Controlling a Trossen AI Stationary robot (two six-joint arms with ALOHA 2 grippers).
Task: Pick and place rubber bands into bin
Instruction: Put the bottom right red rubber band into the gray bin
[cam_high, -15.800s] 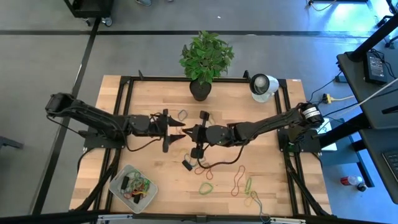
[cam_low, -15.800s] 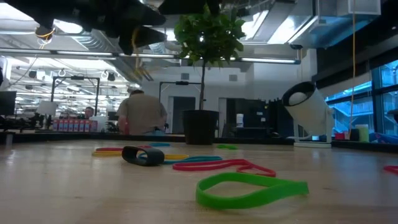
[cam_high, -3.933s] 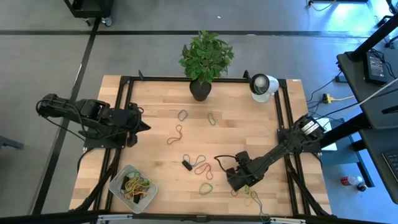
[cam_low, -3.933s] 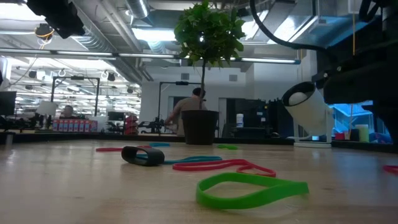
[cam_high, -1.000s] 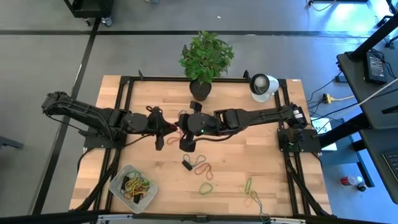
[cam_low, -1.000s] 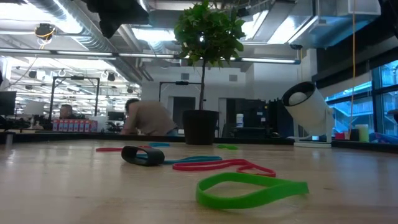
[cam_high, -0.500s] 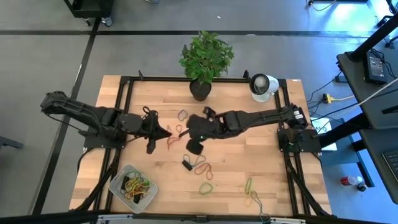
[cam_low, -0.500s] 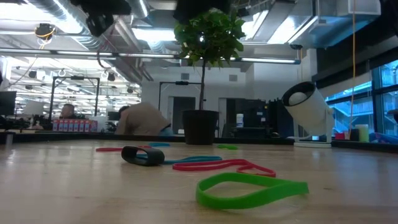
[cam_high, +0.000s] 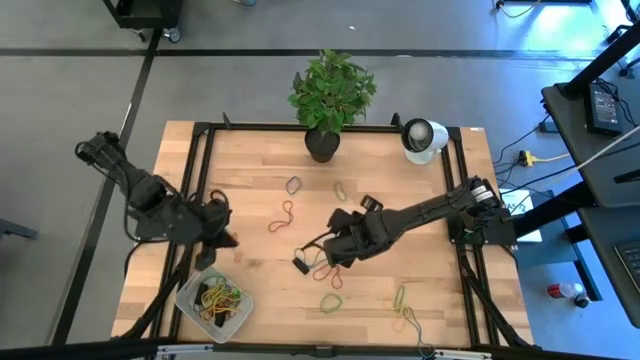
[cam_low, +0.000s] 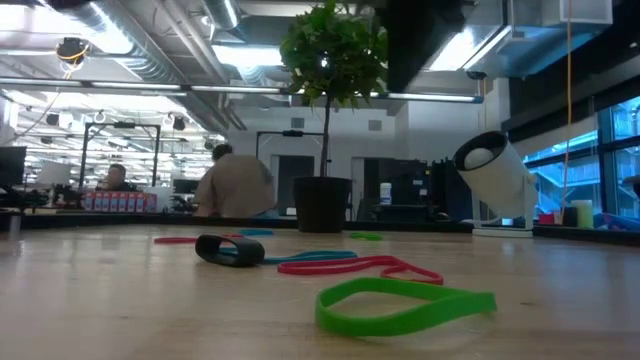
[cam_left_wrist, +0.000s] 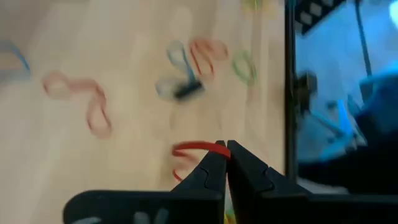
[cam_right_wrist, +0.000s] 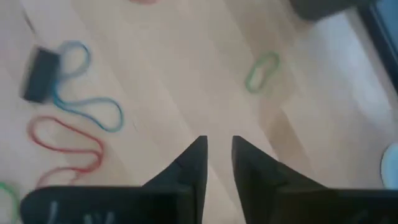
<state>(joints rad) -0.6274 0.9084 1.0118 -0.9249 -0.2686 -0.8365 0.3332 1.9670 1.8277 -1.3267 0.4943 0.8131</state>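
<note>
My left gripper (cam_high: 228, 240) is at the table's left, just beyond the bin's far rim, shut on a red rubber band (cam_left_wrist: 194, 148). The bin (cam_high: 188, 301), a translucent tray at the near left, holds several bands (cam_high: 222, 296). My right gripper (cam_high: 333, 251) hovers open and empty over mid-table (cam_right_wrist: 217, 144), near a red band (cam_right_wrist: 65, 149), a blue band (cam_right_wrist: 87, 106) and a small black block (cam_high: 300, 265). More bands lie flat on the table: red (cam_high: 285, 215), dark (cam_high: 293, 185), green (cam_high: 342, 189), green (cam_high: 332, 301). My left gripper pinches the red band at one point of its loop (cam_left_wrist: 217, 147), at the very tips of the two shut fingers. The rest of the loop sticks out to one side of the tips, slack and clear of the table.
A potted plant (cam_high: 328, 100) and a white round device (cam_high: 422, 138) stand at the far edge. Green and yellow bands (cam_high: 401, 300) lie near the front right. A black frame (cam_high: 195, 180) runs along the table's sides. A person shows in the room behind (cam_low: 235, 185).
Both grippers met at mid-table a second ago. My left gripper has drawn back toward the table's left and near edges, ending beside the bin with the red band. My right gripper has gone toward the near edge and a little right, over the block and bands.
</note>
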